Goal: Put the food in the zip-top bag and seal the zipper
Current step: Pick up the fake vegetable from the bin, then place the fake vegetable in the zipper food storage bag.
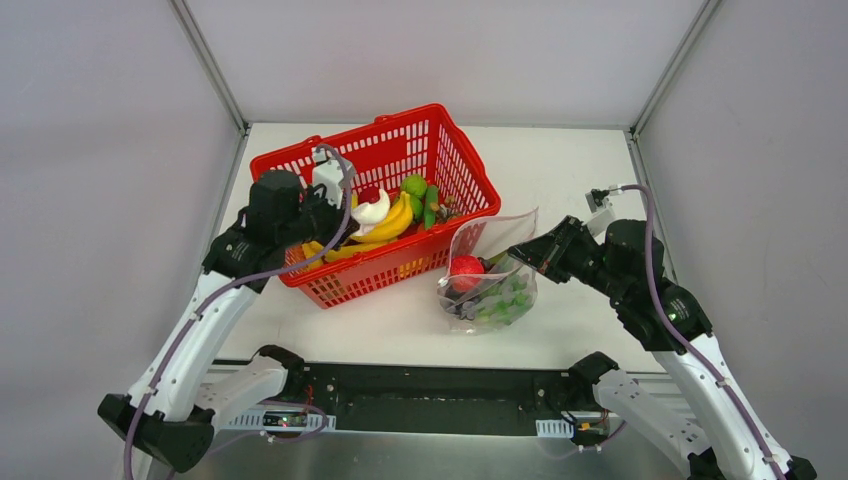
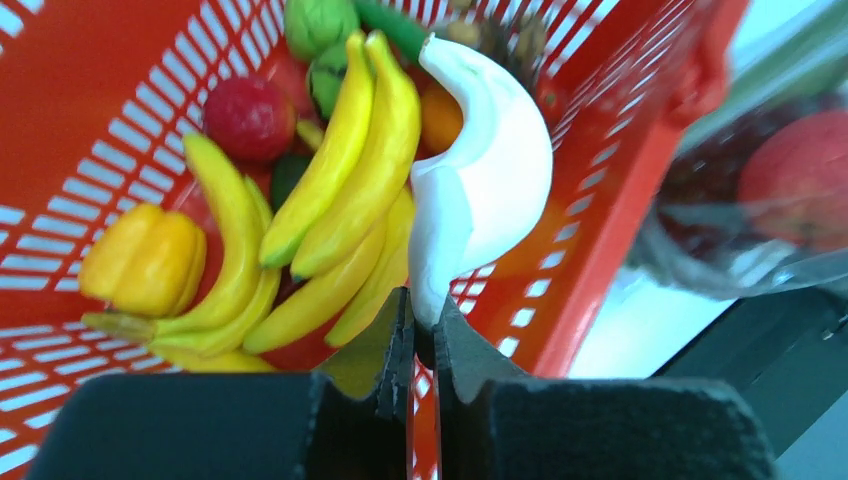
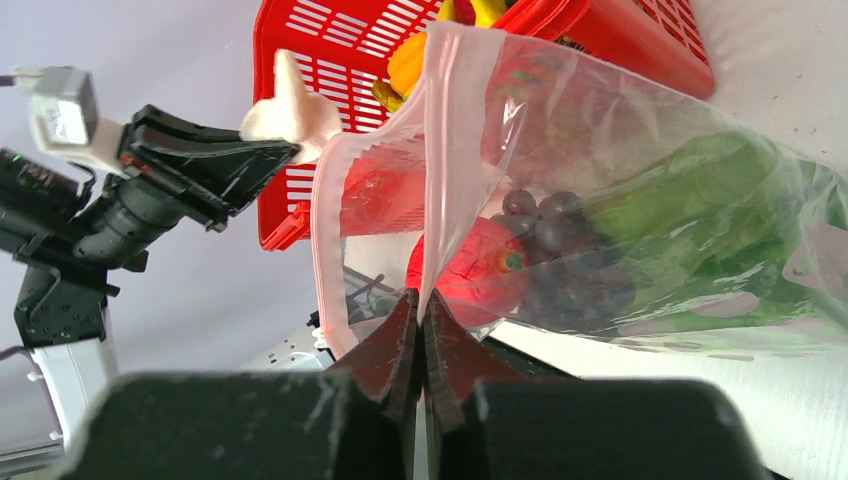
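Note:
My left gripper [image 1: 352, 222] is shut on the thin end of the white garlic [image 1: 373, 209] and holds it over the red basket [image 1: 300, 160]. In the left wrist view the garlic [image 2: 490, 170] rises from my gripper [image 2: 422, 322] beside the yellow bananas [image 2: 340, 180]. My right gripper [image 1: 515, 253] is shut on the mouth edge of the zip-top bag [image 1: 500, 240] and holds it up and open. In the right wrist view my gripper [image 3: 421, 303] pinches the pink zipper strip [image 3: 432, 150]. A red apple [image 3: 470, 270], purple grapes [image 3: 560, 240] and green lettuce [image 3: 700, 230] lie inside the bag.
The basket [image 2: 90, 60] also holds a yellow pepper [image 2: 150, 260], a red fruit [image 2: 248, 118] and green pieces [image 2: 315, 25]. The bag rests on the white table [image 1: 560, 170] just right of the basket's near corner. Grey walls close in both sides.

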